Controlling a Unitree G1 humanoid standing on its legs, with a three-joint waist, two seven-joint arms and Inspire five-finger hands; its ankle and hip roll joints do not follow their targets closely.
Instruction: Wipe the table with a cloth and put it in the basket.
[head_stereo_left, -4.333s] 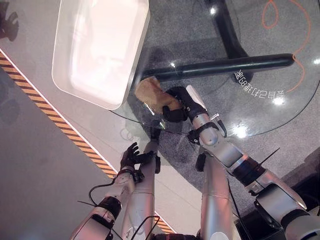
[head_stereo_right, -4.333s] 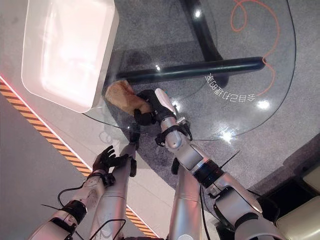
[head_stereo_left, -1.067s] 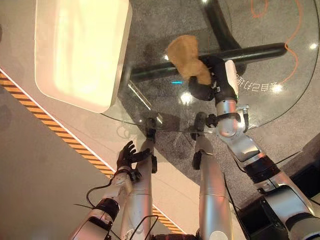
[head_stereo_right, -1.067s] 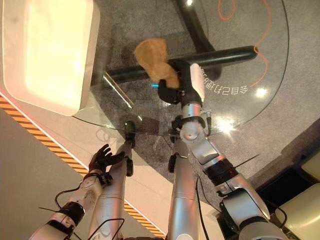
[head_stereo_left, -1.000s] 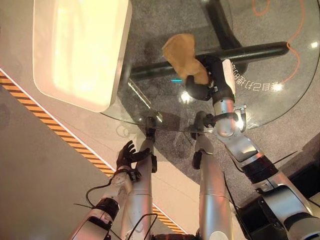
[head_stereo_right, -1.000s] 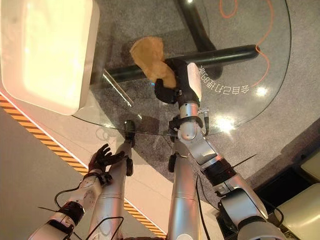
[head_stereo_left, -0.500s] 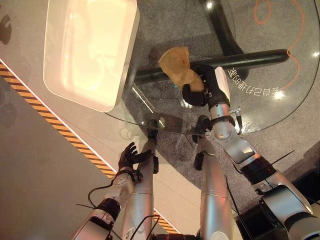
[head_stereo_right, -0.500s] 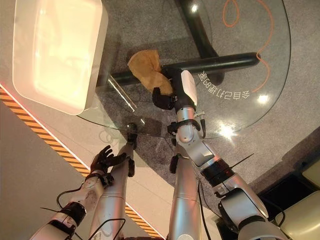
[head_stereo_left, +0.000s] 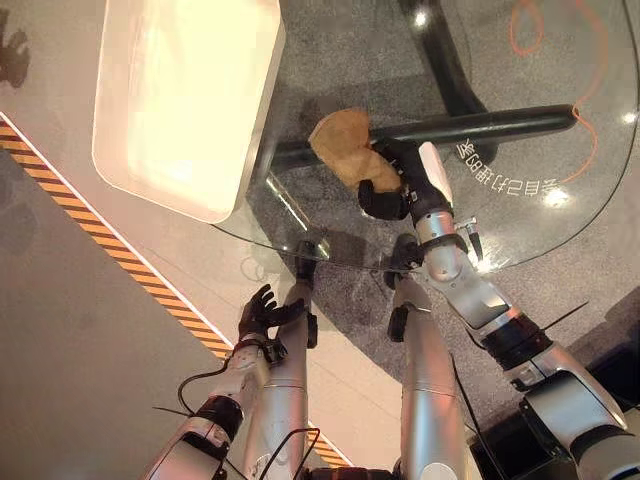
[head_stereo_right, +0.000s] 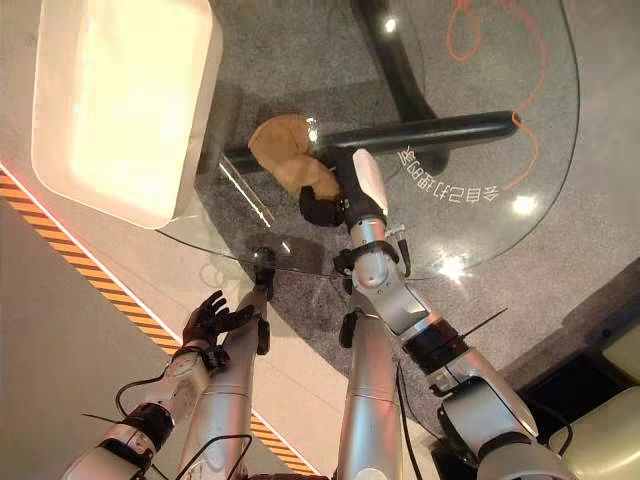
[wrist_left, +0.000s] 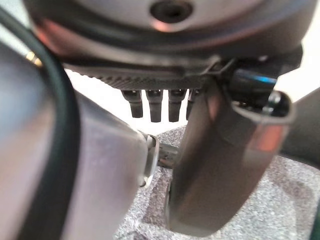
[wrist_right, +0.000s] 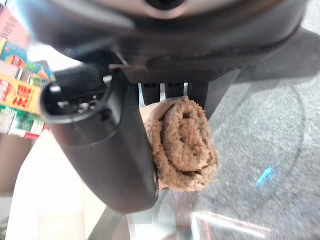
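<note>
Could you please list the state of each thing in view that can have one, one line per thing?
cloth: bunched up, held above the glass, gripped at one end.
right hand: shut on the cloth, over the table.
left hand: open, holding nothing, below the near table edge.
basket: upright at the table's left edge, no cloth inside.
glass table: the cloth is held above it.

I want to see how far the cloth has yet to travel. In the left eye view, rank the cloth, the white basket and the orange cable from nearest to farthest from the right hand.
1. The brown cloth, gripped in the right hand above the glass table.
2. The white basket, at the table's left edge.
3. The orange cable, within the table's outline, at its right side.
</note>
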